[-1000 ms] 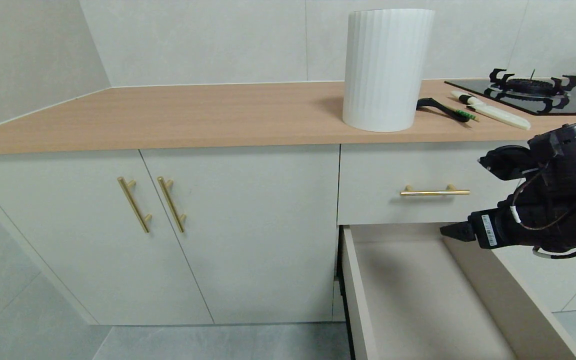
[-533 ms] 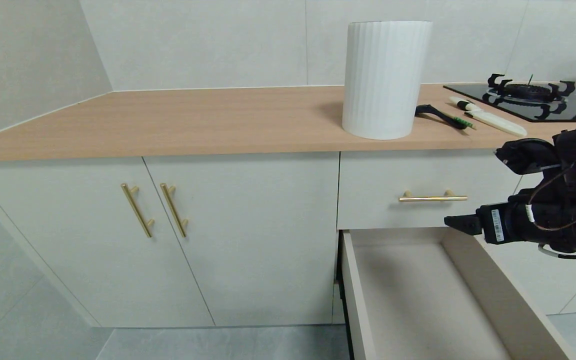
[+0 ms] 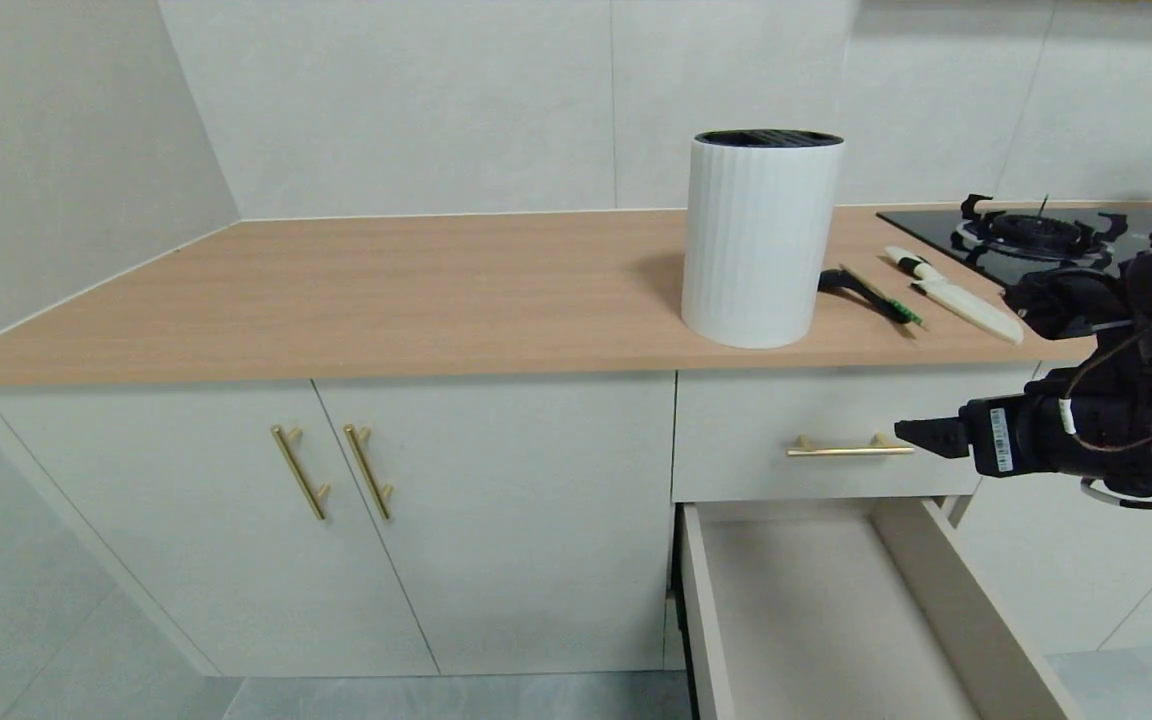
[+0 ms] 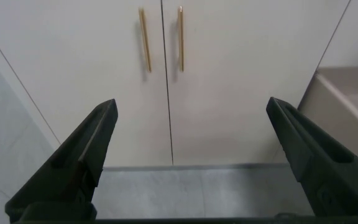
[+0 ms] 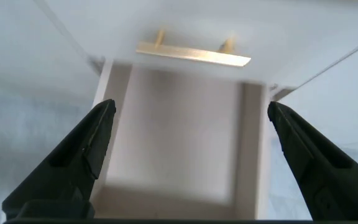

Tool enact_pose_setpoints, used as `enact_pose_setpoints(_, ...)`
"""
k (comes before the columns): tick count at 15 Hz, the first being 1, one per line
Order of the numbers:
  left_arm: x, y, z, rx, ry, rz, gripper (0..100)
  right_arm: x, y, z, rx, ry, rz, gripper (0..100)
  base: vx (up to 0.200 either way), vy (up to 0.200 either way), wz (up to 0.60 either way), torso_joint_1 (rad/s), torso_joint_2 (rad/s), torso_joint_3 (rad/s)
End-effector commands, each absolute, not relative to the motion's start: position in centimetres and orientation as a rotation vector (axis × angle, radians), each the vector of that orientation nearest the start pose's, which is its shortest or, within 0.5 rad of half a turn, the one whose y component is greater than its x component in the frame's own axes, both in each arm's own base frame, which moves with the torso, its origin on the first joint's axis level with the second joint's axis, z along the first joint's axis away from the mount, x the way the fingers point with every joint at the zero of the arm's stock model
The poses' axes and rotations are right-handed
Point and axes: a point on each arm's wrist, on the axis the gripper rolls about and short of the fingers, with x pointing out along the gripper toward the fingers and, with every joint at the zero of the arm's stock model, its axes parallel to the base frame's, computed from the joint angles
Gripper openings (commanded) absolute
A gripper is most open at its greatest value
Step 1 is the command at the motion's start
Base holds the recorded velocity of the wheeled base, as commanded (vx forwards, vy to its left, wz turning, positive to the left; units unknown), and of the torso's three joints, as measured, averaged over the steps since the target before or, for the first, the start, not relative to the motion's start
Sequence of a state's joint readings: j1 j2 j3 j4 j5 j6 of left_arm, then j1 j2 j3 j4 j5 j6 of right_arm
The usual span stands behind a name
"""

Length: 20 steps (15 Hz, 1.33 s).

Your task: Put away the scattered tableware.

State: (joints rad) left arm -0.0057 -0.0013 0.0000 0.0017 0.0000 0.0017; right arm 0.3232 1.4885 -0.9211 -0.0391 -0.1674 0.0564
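The right pincer [image 3: 914,434] hung with jaws spread wide, over the open drawer [image 3: 946,590] and level with the handle [image 3: 849,450] of the shut one. Above and beyond it, on the counter [image 3: 386,300], lay a white knife [image 3: 951,294] and a black-handled tool [image 3: 861,290], beside the holder [image 3: 761,240]. The left pincer [image 4: 191,106], also spread, faced two doors [image 4: 241,81].

Counted on the countertop [image 3: 436,290]: one ribbed holder [image 3: 761,240], one white knife [image 3: 971,308], apparently two dark utensils [image 3: 848,284]; three gold handles [image 3: 849,450] below.
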Motion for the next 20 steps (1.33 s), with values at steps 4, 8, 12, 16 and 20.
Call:
enact_pose_setpoints(4, -2.3, 0.0, 7.5, 0.002, 0.002, -0.006, 100, 24.4, 7.5, 21.3, -0.072, 0.527, 0.129, 100, 0.000, 0.000, 0.00, 0.184, -0.47, -0.287)
enact_pose_setpoints(8, -2.3, 0.0, 7.6, 0.002, 0.000, -0.006, 100, 24.7, 7.6, 20.9, -0.076, 0.542, 0.127, 100, 0.000, 0.000, 0.00, 0.204, -0.49, -0.284)
enact_pose_setpoints(12, -2.3, 0.0, 7.5, 0.002, 0.002, -0.006, 100, 25.2, 7.7, 20.7, -0.077, 0.537, 0.126, 100, 0.000, 0.000, 0.00, 0.106, -0.25, -0.140)
enact_pose_setpoints(16, -2.3, 0.0, 7.6, 0.002, 0.000, -0.006, 100, 30.1, 8.5, 22.4, -0.069, 0.455, 0.112, 100, 0.000, 0.000, 0.00, 0.005, -0.01, -0.008)
enact_pose_setpoints(20, -2.3, 0.0, 7.6, 0.002, 0.000, -0.006, 100, 36.3, 7.9, 21.1, -0.062, 0.523, 0.043, 100, 0.000, 0.000, 0.00, 0.000, 0.00, 0.000)
